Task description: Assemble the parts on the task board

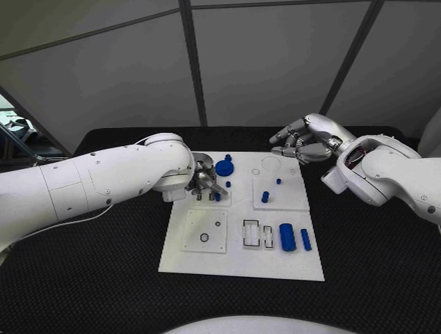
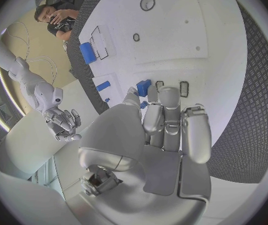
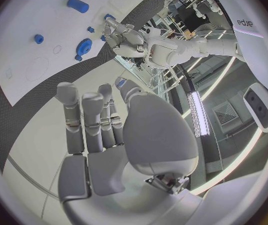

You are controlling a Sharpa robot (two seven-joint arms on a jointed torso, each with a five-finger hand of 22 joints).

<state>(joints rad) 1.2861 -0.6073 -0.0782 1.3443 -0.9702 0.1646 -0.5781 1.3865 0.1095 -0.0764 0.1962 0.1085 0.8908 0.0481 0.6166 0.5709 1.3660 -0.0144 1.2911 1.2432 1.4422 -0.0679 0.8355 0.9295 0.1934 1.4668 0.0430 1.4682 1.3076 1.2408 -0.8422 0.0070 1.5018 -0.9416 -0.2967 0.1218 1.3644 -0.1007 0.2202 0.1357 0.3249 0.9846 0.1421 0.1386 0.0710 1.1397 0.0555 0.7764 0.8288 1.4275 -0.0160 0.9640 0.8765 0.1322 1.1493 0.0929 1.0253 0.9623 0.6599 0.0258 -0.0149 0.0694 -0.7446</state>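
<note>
The white task board (image 1: pixel 238 261) lies in the middle of the table. My left hand (image 1: pixel 202 182) is over its far left module, thumb and fingertips (image 2: pixel 153 92) closed above a small blue part (image 2: pixel 144 87) standing there. A blue gear (image 1: pixel 225 167) sits just beyond that hand. Two blue pegs (image 1: pixel 265 197) stand in the far right module. A blue cylinder (image 1: pixel 288 237) and a thinner one (image 1: pixel 306 239) lie near the board's front right. My right hand (image 1: pixel 302 142) hovers above the board's far right corner, holding nothing, its fingers (image 3: pixel 86 120) loosely extended.
The board has a front left module with a small hole (image 1: pixel 204 237) and rectangular slots (image 1: pixel 252 233) beside the cylinders. A round recess (image 1: pixel 270 164) marks the far right area. Black table (image 1: pixel 381 271) surrounds the board on all sides.
</note>
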